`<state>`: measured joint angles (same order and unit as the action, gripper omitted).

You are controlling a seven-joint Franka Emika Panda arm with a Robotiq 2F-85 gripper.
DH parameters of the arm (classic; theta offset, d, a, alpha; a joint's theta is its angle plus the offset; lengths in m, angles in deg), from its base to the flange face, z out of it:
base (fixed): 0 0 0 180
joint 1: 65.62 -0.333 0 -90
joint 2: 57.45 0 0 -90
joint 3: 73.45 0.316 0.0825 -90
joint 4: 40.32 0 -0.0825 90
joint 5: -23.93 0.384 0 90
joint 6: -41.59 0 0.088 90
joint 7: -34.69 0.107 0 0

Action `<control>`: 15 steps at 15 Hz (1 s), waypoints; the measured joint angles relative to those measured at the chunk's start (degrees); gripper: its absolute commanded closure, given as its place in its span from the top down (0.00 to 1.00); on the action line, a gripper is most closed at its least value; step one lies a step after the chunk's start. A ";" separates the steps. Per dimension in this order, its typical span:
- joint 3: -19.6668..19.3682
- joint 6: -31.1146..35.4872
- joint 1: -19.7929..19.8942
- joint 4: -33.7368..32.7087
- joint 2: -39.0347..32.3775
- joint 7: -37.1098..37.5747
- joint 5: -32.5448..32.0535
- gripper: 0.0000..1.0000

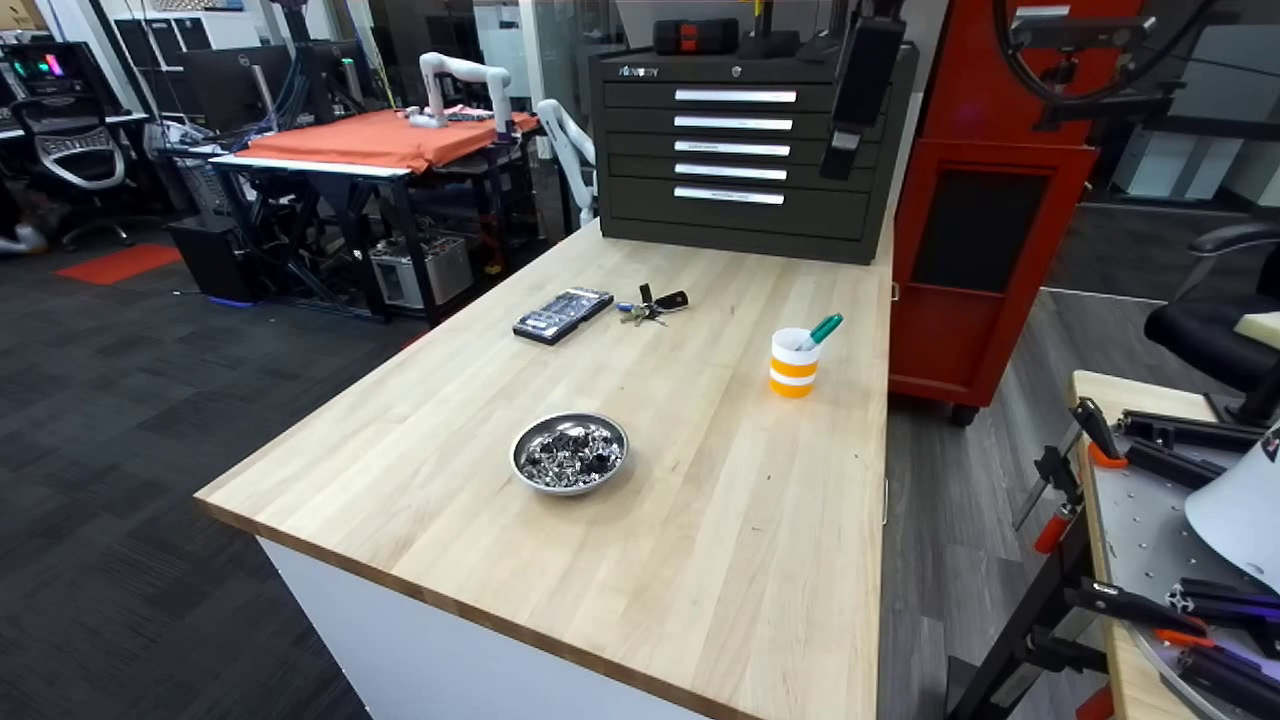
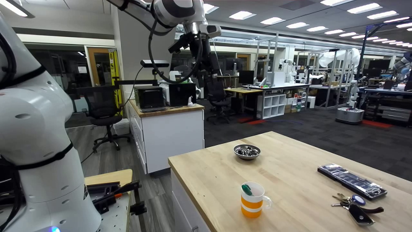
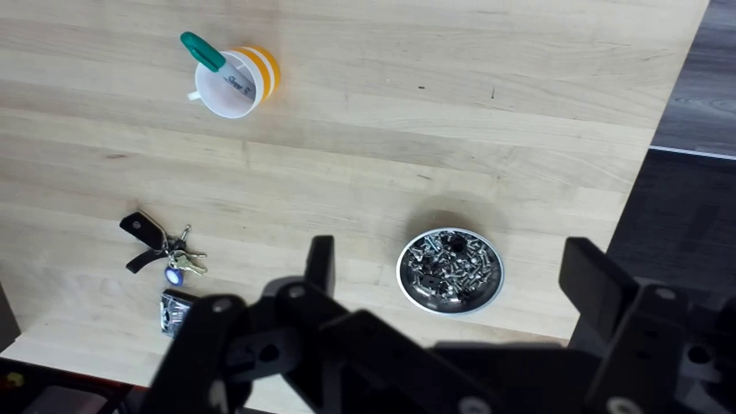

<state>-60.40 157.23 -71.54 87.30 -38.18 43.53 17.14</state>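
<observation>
Metal bowl [image 2: 247, 158] rests on a wooden tabletop [image 1: 640, 560] beside dark carpet [image 1: 130, 400], the end effector [image 3: 448, 259] spread apart.

There is one bowl [image 3: 422, 298], one mug [image 1: 793, 372], one marker [image 3: 216, 62], one keyring [image 3: 178, 246], one case [image 1: 563, 315].

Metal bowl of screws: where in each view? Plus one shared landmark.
In an exterior view: metal bowl of screws, left of center, below mid-height.
In an exterior view: bowl, right of center, below mid-height.
In the wrist view: bowl, right of center, below mid-height.
Shared landmark: orange-striped mug, in all three.
</observation>
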 measured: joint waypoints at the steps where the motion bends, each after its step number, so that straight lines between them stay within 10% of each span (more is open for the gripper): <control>1: -0.70 0.62 0.14 0.64 -0.29 -0.11 -0.70 1.00; 15: -7.94 8.66 4.69 7.78 0.13 -0.69 -2.58 1.00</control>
<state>-68.34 165.89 -66.86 95.08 -38.06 42.84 14.56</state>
